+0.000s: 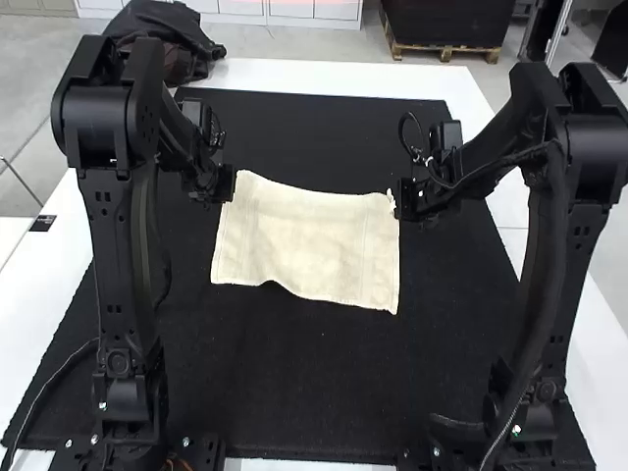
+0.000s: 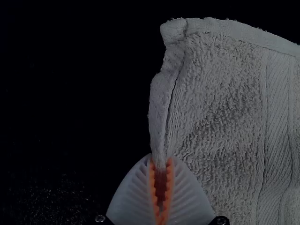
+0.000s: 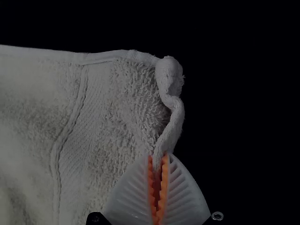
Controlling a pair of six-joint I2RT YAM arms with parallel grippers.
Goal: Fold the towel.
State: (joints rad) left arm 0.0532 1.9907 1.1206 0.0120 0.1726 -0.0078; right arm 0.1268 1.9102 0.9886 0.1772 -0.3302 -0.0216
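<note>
The left gripper (image 1: 234, 184) had its jaws clamped on the towel (image 1: 309, 240), pinching the thin rim near one corner. The right gripper (image 1: 395, 202) had its jaws clamped on the rim at the towel's other end. So the towel was stretched out between the two pairs of jaws, open and wide. The side between them sagged a little, and the loose side, nearer the arm bases than the jaws, had a small wave. I could not tell if that side touched the mat (image 1: 294, 392).

The wrist views showed small things that were too tiny in the high view. At the left jaws, the orange pads (image 2: 171, 180) were bumpy like little teeth, on white, ribbed fingers (image 2: 187, 199). Just past the tips, the rim was rolled up and ended in a lumpy corner. At the right jaws, the rim bent like a wiggly rope up to a round, fuzzy knob. Beside both jaws the cloth was fluffy with tiny loops, and next to that ran a flat stripe with slanted lines.

The high view showed the whole towel, creamy and four-sided. Farther out from the jaws was the flat black mat, then the smooth white surface (image 1: 294, 75). Beyond the left jaws sat a dark, crumpled cloth bundle (image 1: 162, 39).
</note>
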